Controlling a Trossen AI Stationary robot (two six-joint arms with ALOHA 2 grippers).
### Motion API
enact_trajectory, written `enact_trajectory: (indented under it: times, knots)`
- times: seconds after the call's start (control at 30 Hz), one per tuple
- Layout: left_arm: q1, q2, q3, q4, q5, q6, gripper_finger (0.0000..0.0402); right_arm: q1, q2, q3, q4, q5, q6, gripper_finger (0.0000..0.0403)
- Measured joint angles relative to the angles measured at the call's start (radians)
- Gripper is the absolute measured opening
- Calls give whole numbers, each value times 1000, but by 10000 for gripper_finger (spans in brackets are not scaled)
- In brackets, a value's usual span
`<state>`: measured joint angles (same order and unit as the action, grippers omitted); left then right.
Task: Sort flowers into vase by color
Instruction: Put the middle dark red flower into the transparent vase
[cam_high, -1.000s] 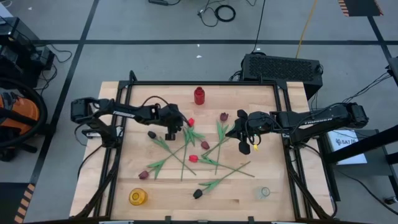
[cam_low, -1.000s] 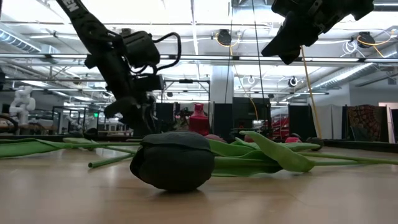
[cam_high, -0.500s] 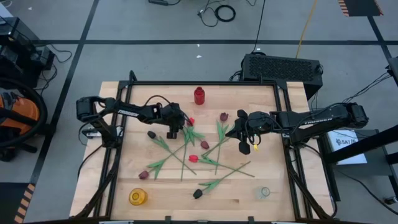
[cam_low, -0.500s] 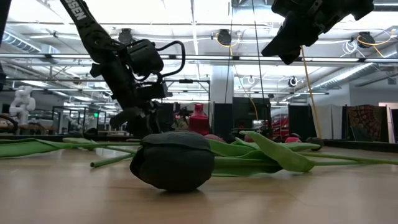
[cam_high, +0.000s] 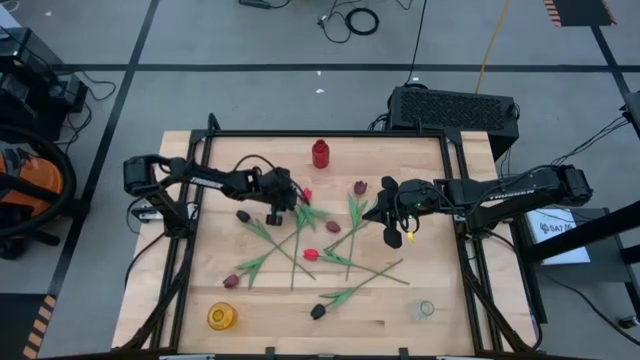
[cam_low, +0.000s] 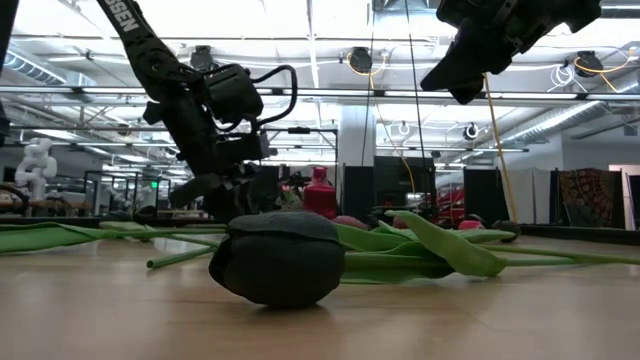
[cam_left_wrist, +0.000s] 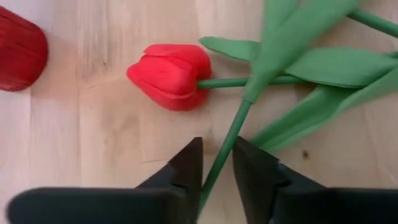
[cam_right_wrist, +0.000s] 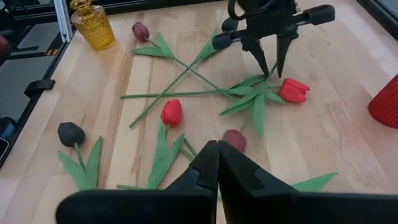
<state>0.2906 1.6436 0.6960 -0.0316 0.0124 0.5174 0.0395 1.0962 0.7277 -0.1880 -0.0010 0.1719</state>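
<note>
Several tulips lie flat and scattered on the wooden table (cam_high: 200, 260), their green stems crossing. My left gripper (cam_left_wrist: 217, 165) points down at the table beside a bright red tulip (cam_left_wrist: 168, 74), which the high view shows at the table's far middle (cam_high: 306, 195). It is open by a narrow gap. A thin green stem (cam_left_wrist: 233, 130) of another flower runs between the fingers, with a gap still showing on one side. My right gripper (cam_right_wrist: 217, 165) hangs shut and empty above the table's right half (cam_high: 388, 212). A black tulip (cam_low: 280, 255) lies near the front edge.
A red vase (cam_high: 320, 153) stands at the far middle, close to my left gripper. A yellow vase (cam_high: 221, 317) is at the near left and a clear one (cam_high: 425, 310) at the near right. A black frame (cam_high: 330, 133) runs around the table.
My left gripper has come down a little and closed further over the crossing stems by the red tulip and has kept its place there. The flowers lie as before, except the dark red one by the middle, which has shifted slightly toward the back.
</note>
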Motion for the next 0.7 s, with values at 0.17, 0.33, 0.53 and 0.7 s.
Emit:
enact_trajectory:
  times: [0.17,0.33,0.53,0.7]
  knots:
    - [-33,-3,0,-11,-29,53,25,0,0,0,55,0,0,0]
    - [-77,-48,-3,-23,-115,68,10,0,0,0,92,1,0,0]
    - [-152,-208,-2,-106,-181,39,11,1,0,0,94,1,0,0]
    - [-225,-391,-2,-111,-182,-35,11,2,0,0,94,4,0,0]
